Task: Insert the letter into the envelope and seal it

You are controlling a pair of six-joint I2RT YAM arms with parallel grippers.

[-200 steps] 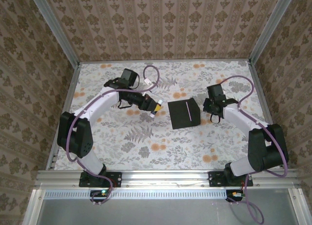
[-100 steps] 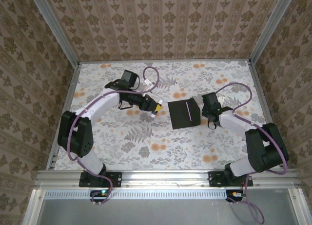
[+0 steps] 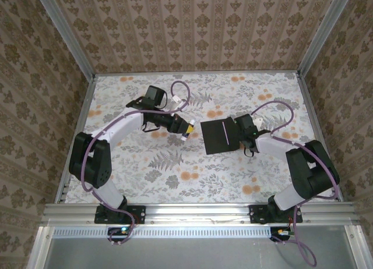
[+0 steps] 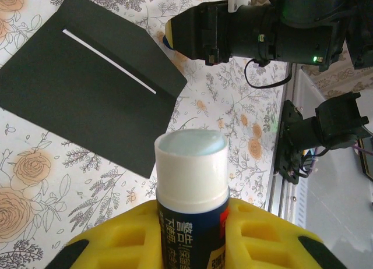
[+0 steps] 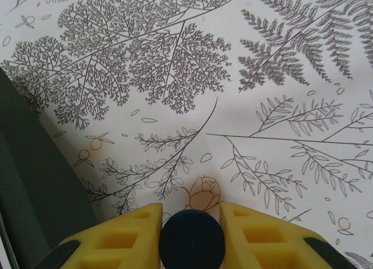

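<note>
At 9 o'clock of the floral-printed table (image 3: 175, 176), the left gripper (image 3: 184, 127) is clamped on an upright white-and-blue glue tube (image 4: 191, 170), uncapped, its pale tip pointing toward the table's middle. At 3 o'clock from the tube, apart from it, a flat black rectangular paper envelope (image 3: 217, 140) lies on the table near its centre, and a thin white line (image 3: 224, 131) crosses its face. I cannot tell whether this line is the letter's edge. At the envelope's 2 o'clock corner sits the right gripper (image 3: 235, 123), its yellow fingers (image 5: 116, 237) pressed against both sides of a small dark round cap (image 5: 191, 241).
</note>
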